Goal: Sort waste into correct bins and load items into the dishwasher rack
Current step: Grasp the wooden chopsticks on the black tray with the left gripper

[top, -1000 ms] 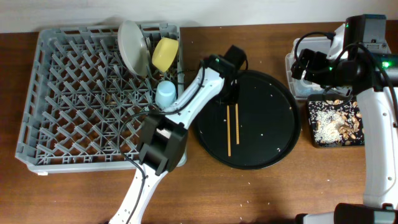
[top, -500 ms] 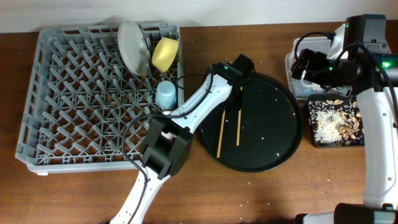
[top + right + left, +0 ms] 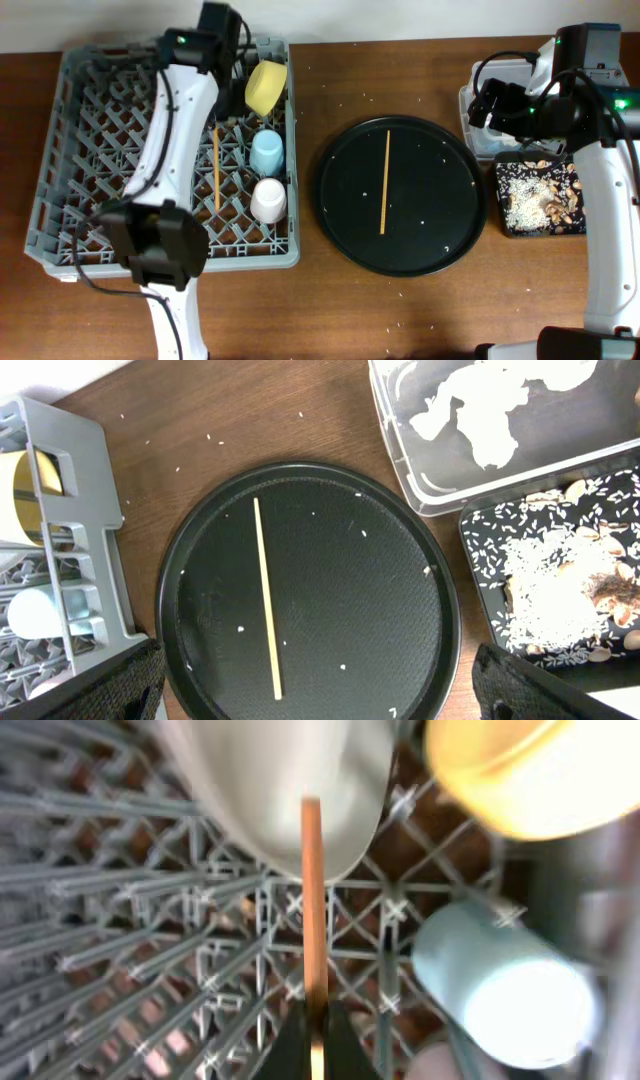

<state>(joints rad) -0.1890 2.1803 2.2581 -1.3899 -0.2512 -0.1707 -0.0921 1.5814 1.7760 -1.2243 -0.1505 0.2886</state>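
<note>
My left gripper (image 3: 313,1042) is shut on a wooden chopstick (image 3: 313,910) over the grey dishwasher rack (image 3: 90,150); that chopstick (image 3: 216,165) shows in the overhead view beside my left arm. Its tip points at the pale grey plate (image 3: 270,790). The yellow bowl (image 3: 265,87), light blue cup (image 3: 267,152) and pinkish-white cup (image 3: 268,200) sit in the rack's right column. The second chopstick (image 3: 385,180) lies on the round black tray (image 3: 440,200). My right gripper (image 3: 325,700) is open and empty above that tray.
The clear tub (image 3: 400,450) with white napkins (image 3: 480,410) stands at the far right back. In front of it is the flat black tray (image 3: 500,200) with rice and brown bits (image 3: 535,195). Loose rice grains dot the round tray and table.
My left arm has swung from the round tray over to the rack, taking one chopstick along. The other chopstick stays on the tray. The pinkish-white cup is now uncovered. The right arm has not moved.
</note>
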